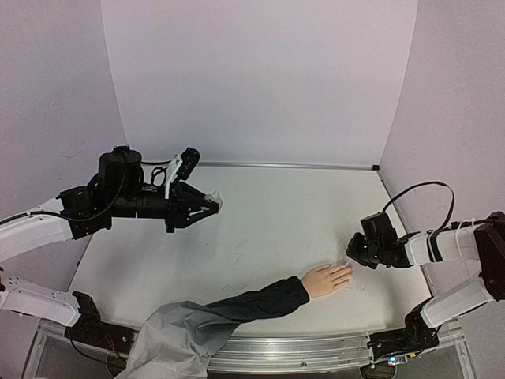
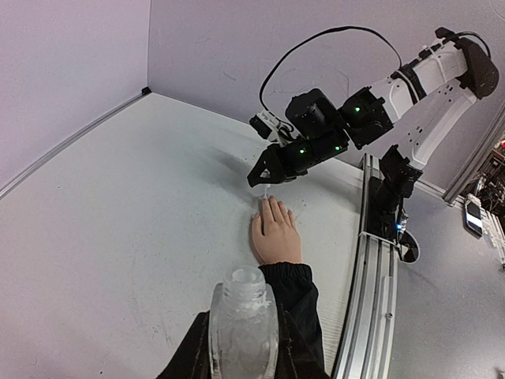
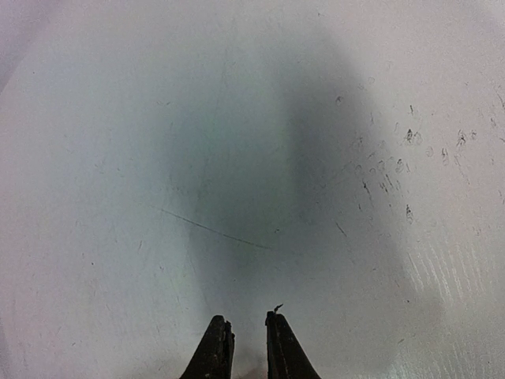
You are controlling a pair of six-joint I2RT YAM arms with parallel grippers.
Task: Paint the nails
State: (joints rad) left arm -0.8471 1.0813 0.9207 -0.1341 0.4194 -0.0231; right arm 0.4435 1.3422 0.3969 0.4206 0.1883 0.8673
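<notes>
The pale peach mannequin hand (image 1: 326,279) lies palm down on the table, with a dark navy sleeve (image 1: 252,304). Its skin-toned nails (image 2: 271,204) are barely distinguishable. My left gripper (image 1: 207,201) is raised at the left and shut on a clear uncapped bottle (image 2: 243,320), far from the hand. My right gripper (image 1: 353,254) hovers just past the fingertips, its jaws nearly together. In the left wrist view it (image 2: 264,178) pinches a small clear whitish item (image 2: 267,190) that points down at the fingertips. In the right wrist view the gripper (image 3: 246,320) faces bare table and the hand is out of view.
A grey cloth (image 1: 170,339) trails from the sleeve over the table's near edge. A metal rail (image 2: 371,268) runs along that edge, with both arm bases on it. Lilac walls (image 1: 260,79) close off the back and sides. Small dark marks (image 3: 394,166) dot the table.
</notes>
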